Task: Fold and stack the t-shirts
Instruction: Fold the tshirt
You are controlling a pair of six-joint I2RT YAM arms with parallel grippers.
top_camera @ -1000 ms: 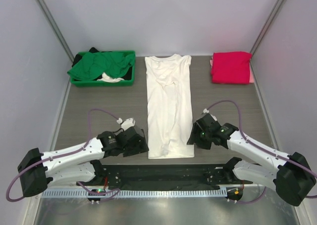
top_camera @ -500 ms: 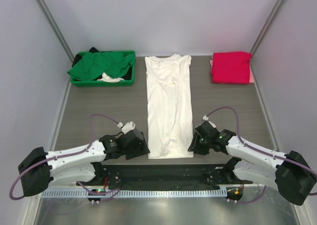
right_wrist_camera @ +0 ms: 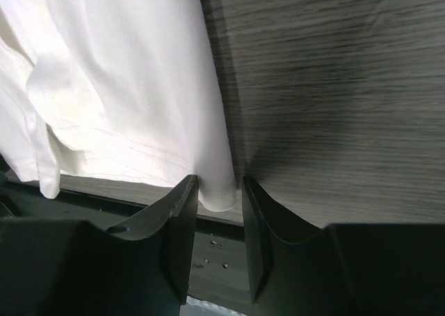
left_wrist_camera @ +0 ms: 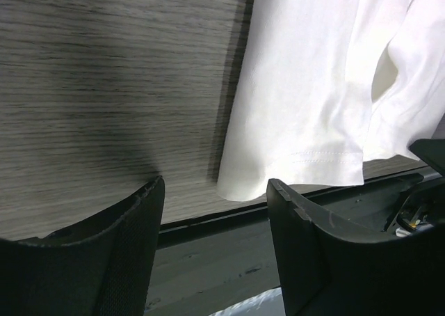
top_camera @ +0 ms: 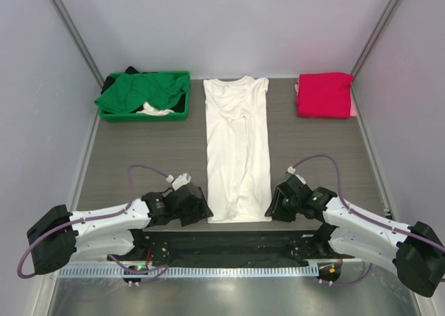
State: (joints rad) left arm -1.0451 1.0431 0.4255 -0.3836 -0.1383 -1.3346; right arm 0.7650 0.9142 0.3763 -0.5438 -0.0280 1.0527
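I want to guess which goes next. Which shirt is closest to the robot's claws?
The white t-shirt, spread long down the middle. The pink-red one sits folded at the far right, and the green one is in the bin.

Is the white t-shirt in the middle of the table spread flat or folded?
Folded lengthwise: the white t-shirt is a narrow strip with sleeves tucked in, still full length.

Both wrist views cut off the white t-shirt [left_wrist_camera: 313, 107] at their upper edges, showing only its hem at the table's near edge. In the bin [top_camera: 182, 74] at the far left corner, a green t-shirt [top_camera: 139, 92] covers white and dark garments. Something pale pink peeks beneath the pink-red t-shirt [top_camera: 324, 93], too small to identify.
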